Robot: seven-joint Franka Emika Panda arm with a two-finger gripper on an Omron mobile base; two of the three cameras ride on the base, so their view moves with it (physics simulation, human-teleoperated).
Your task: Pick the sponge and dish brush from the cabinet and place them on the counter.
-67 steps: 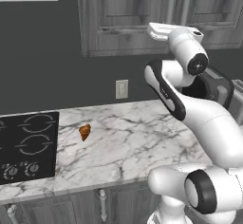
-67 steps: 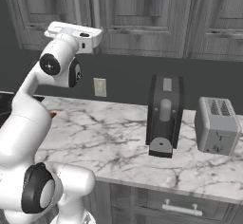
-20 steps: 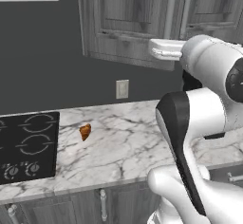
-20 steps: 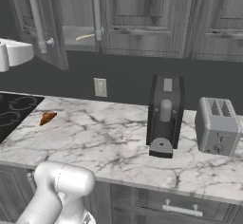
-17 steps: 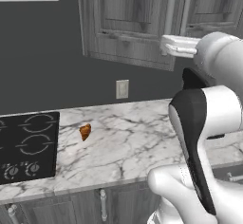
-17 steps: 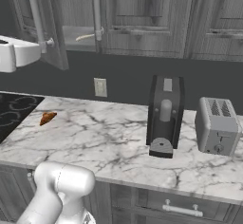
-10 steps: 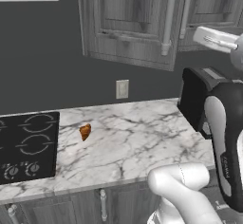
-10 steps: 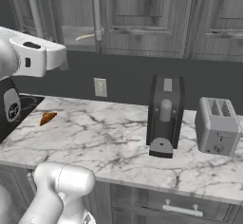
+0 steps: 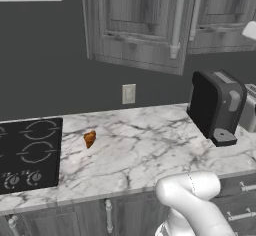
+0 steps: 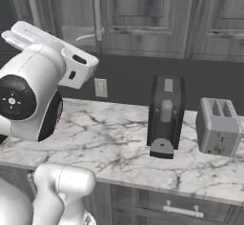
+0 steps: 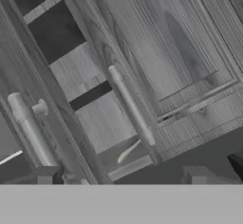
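Since half a second ago the arm [image 10: 29, 100] has swung on to the right: its hand now shows as a white tip [image 9: 250, 30] at the right edge of the left base view, and its big round joint stands at the near left of the right base view.

In the hand view the pincer [image 11: 121, 178] faces the cabinet [image 11: 180, 38]. Its two fingertips [image 11: 45, 175] stand wide apart, with nothing held between them.

One cabinet door [image 9: 135, 25] stands ajar, its long silver handle [image 11: 133, 107] crossing the middle of the hand view, with a second handle [image 11: 28, 128] to the left. In the dark gap beside the handle lies the brush [image 11: 128, 151], a pale slim stick just above the shelf edge [image 11: 130, 167]. The right base view shows the brush [image 10: 86, 37] in the opening just left of a handle [image 10: 97, 9], well apart from the hand.

Below, the bench [image 9: 150, 155] carries a cooktop [image 9: 27, 152] at the far left, and a small orange-brown pastry [image 9: 89, 139] just right of it. A black coffee machine [image 10: 164, 117] stands farther right, with a toaster [image 10: 219, 126] beside it. An outlet [image 9: 128, 94] sits on the dark wall above the bench.
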